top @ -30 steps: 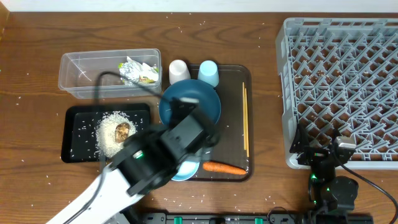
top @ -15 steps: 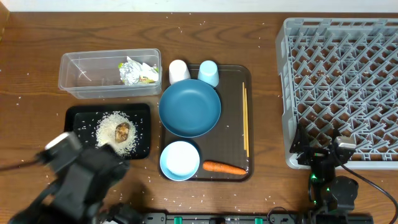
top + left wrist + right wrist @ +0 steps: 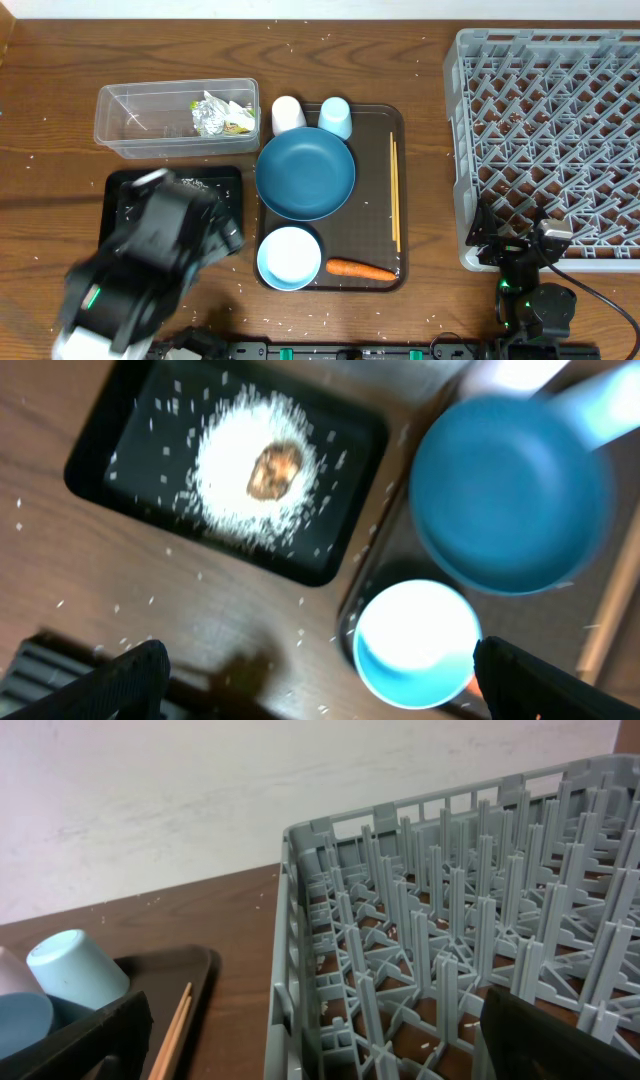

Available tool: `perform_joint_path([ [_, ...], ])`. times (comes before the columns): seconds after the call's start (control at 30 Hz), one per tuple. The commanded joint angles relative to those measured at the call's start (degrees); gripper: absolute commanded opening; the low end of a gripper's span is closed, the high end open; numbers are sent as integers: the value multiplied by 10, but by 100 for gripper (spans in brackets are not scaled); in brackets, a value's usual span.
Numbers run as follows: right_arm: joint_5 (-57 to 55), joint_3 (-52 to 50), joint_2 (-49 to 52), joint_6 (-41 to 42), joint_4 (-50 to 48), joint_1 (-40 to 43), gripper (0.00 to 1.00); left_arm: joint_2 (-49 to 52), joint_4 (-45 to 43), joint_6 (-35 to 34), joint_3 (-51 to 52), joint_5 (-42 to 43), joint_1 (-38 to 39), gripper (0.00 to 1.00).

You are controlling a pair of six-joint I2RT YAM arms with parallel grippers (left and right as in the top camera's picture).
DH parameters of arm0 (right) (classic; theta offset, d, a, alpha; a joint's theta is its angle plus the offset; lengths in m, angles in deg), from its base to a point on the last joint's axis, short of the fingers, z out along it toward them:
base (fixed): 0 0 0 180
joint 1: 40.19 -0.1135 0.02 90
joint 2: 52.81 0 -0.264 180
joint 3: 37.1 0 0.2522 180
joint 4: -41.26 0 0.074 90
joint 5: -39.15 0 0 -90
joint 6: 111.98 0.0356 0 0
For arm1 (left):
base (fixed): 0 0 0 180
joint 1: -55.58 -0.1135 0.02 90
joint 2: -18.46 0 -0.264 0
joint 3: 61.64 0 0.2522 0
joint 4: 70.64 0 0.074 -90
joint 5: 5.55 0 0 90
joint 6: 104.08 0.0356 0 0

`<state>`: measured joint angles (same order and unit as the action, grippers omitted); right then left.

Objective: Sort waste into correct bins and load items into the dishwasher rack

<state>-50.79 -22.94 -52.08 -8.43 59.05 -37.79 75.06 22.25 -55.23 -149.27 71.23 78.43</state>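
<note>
counter (image 3: 420, 60): brown wood strewn with loose grains; clock directions are read from the overhead view, with 12 o'clock at the far edge.
left gripper (image 3: 320, 685): the jaws are spread wide and nothing is held; it is hung at 8 o'clock, above the near edge of the black tray (image 3: 130, 450).
right gripper (image 3: 315, 1040): the jaws are fully parted and empty; it is parked at 4 o'clock, just beside the near-left corner of the rack (image 3: 550, 100).
black tray: mostly hidden overhead by the blurred left arm (image 3: 140, 270); in the smeared wrist view a rice heap (image 3: 225, 470) is seen in it, with the brown lump (image 3: 275, 468) apparently on top.
clear tub (image 3: 130, 125): set at 10 o'clock, with the wrapper (image 3: 222, 113) at its 3 o'clock end.
brown tray (image 3: 375, 230): placed at the counter's middle.
blue plate (image 3: 305, 173): laid on the brown tray's left half, with the white bowl at its 6 o'clock.
white cup (image 3: 288, 113), light-blue cup (image 3: 335, 117): stood side by side at the plate's 12 o'clock.
chopsticks (image 3: 395, 195): laid along the tray's 3 o'clock side.
carrot (image 3: 360, 269): laid at the bowl's 3 o'clock.
rack: set at 3 o'clock.
</note>
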Motion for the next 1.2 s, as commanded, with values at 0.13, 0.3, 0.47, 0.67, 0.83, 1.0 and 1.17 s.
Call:
perform_joint_path([
  [0.13, -2, -1, -1, -3, 3, 10, 99, 119, -18, 87, 0, 146, -101, 98],
  [0.3, -2, -1, -1, -3, 2, 10, 99, 129, -24, 262, 0, 338, -104, 98],
  [0.47, -2, -1, -1, -3, 2, 10, 99, 123, -43, 296, 3, 432, -26, 98],
  [0.67, -2, -1, -1, -3, 2, 10, 99, 143, -97, 292, 17, 436, 128, 98],
  [0.83, -2, -1, -1, -3, 2, 10, 99, 196, -136, 285, 17, 350, 231, 98],
  [1.0, -2, -1, -1, -3, 2, 10, 99, 260, -137, 345, 17, 132, 303, 98],
  [1.17, -2, -1, -1, -3, 2, 10, 99, 336, -137, 424, 17, 74, 335, 98],
])
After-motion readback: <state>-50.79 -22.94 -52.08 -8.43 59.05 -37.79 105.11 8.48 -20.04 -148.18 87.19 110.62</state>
